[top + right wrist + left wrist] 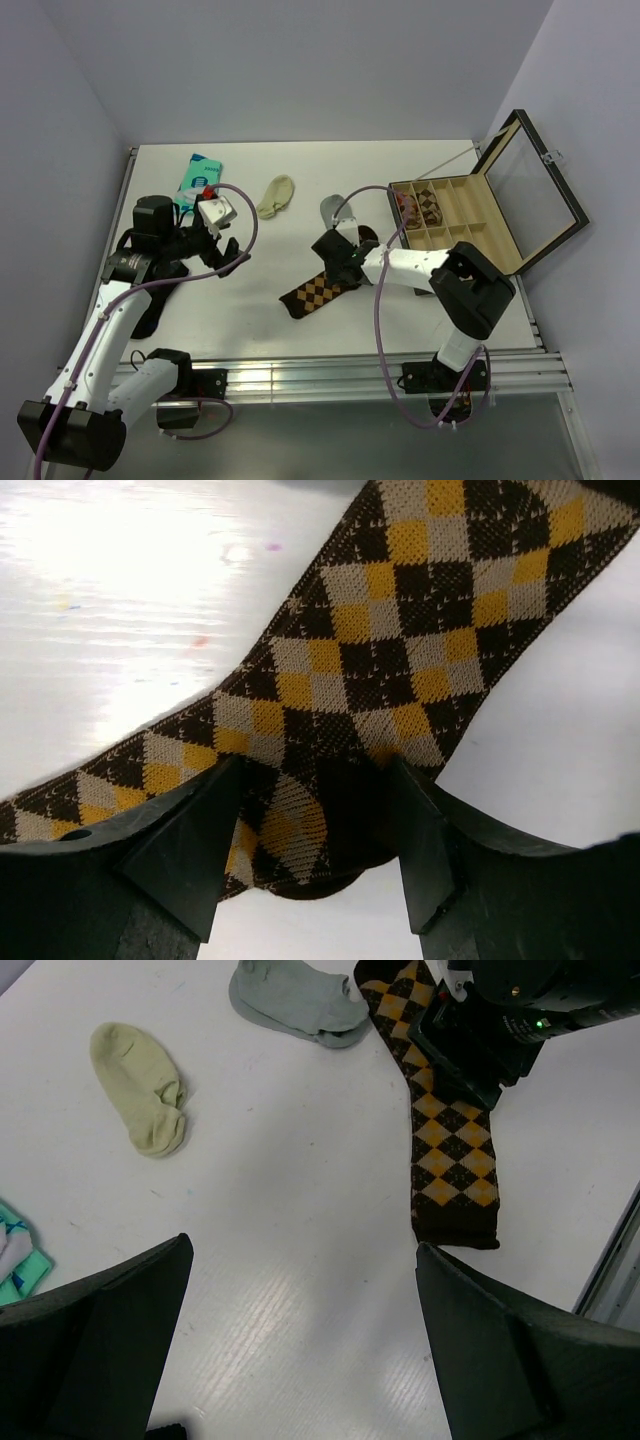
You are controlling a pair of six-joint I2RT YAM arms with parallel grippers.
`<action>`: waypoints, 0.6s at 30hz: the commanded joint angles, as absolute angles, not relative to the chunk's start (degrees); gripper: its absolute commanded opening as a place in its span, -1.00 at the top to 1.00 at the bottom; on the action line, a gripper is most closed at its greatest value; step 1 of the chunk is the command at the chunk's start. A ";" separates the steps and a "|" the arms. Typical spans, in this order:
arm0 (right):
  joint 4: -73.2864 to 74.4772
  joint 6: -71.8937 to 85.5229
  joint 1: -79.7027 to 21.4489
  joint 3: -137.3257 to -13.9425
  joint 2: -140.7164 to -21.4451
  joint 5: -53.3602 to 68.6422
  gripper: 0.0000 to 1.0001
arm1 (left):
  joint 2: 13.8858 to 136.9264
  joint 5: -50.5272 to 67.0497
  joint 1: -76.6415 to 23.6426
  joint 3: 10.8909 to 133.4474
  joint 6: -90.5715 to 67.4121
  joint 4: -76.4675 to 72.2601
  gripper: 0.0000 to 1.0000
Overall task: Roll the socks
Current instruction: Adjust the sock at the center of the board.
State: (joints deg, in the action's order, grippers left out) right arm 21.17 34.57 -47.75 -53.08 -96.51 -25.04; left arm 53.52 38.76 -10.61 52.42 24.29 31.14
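Observation:
The long dark-brown argyle sock (312,292) lies diagonally on the white table, and also shows in the left wrist view (450,1160). My right gripper (337,262) is down on its upper part. In the right wrist view the gripper (315,840) has its fingers pressed on both sides of a raised fold of the sock (400,630). The cream sock (275,197) and the grey sock (335,208) lie flat further back, and show in the left wrist view as the cream one (140,1085) and the grey one (295,1000). My left gripper (212,252) (305,1340) is open and empty above bare table.
A teal-and-white packet (197,175) lies at the back left. An open compartment box (470,215) with its glass lid (535,190) raised stands at the right. A dark item (150,312) lies under the left arm. The table's front rail (330,365) is near.

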 commanded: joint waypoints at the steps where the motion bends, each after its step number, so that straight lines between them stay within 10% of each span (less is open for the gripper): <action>1: 17.58 31.11 -49.48 -51.42 -98.26 -18.38 -0.36 | 53.70 37.79 -10.81 54.23 24.87 31.11 -0.99; 18: 15.38 24.19 -57.49 -58.17 -102.13 1.38 -0.38 | 54.76 37.18 -10.81 56.07 25.84 32.70 -0.99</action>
State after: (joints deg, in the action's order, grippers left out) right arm 15.35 28.77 -60.29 -56.73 -99.63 -9.52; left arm 55.11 37.19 -10.61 53.15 24.91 32.47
